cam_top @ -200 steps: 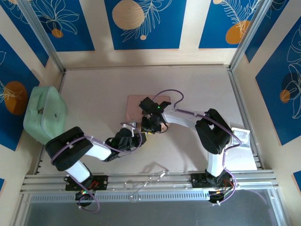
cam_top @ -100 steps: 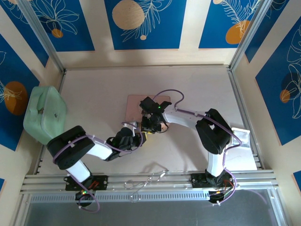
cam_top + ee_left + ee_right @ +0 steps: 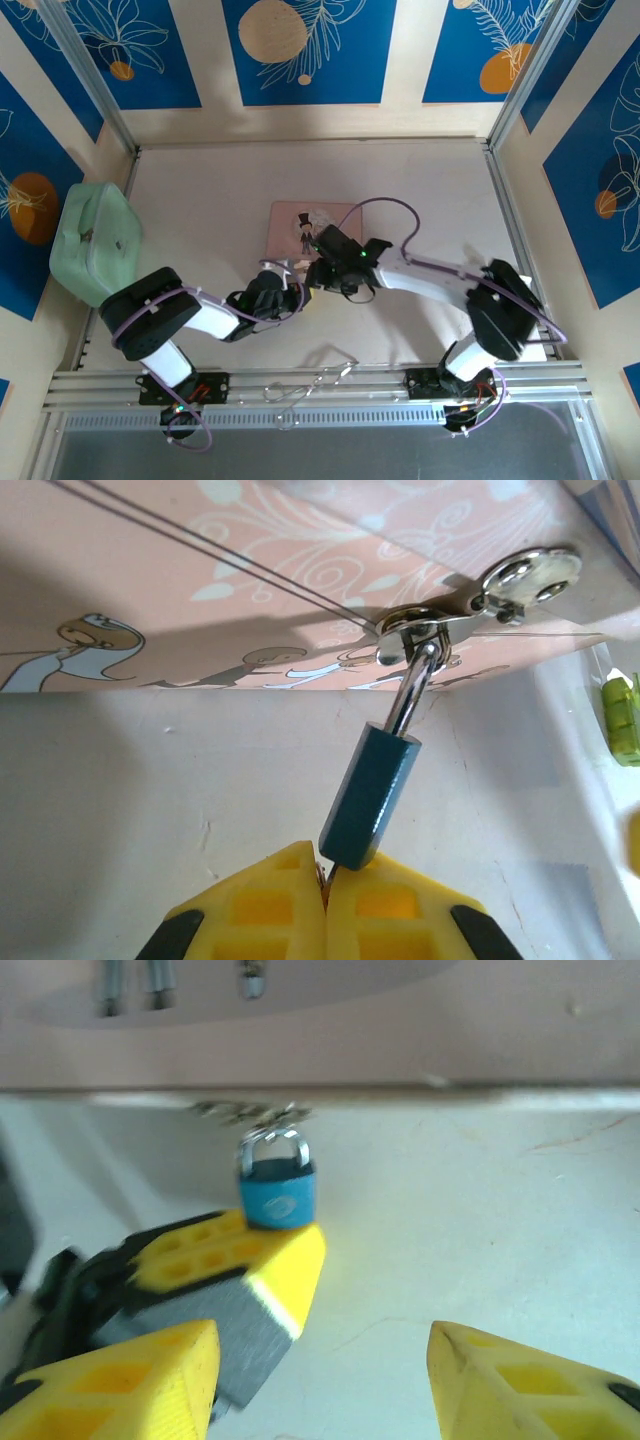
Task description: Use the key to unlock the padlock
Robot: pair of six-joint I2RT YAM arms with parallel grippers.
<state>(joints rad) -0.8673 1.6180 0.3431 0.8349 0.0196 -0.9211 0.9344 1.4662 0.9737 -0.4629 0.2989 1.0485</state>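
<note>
Dangling by its silvery loop, the padlock (image 3: 372, 795) hangs tilted, and we see that loop hooked through the clasp (image 3: 425, 630) on the edge of the pink tin (image 3: 200, 560). Its blue body slants down toward the table (image 3: 150, 780). Right under it sits the left gripper (image 3: 323, 880), yellow fingers pressed together. A metal strip (image 3: 322, 873) is nipped between them, right at the lock's bottom end, too small for us to call it a key. From the right wrist we get the lock face-on, just in front of the tin's side wall. The right gripper (image 3: 320, 1340) hangs close by, fingers spread wide, pointed at the lock. From above, both grippers meet at the tin's near edge.
</note>
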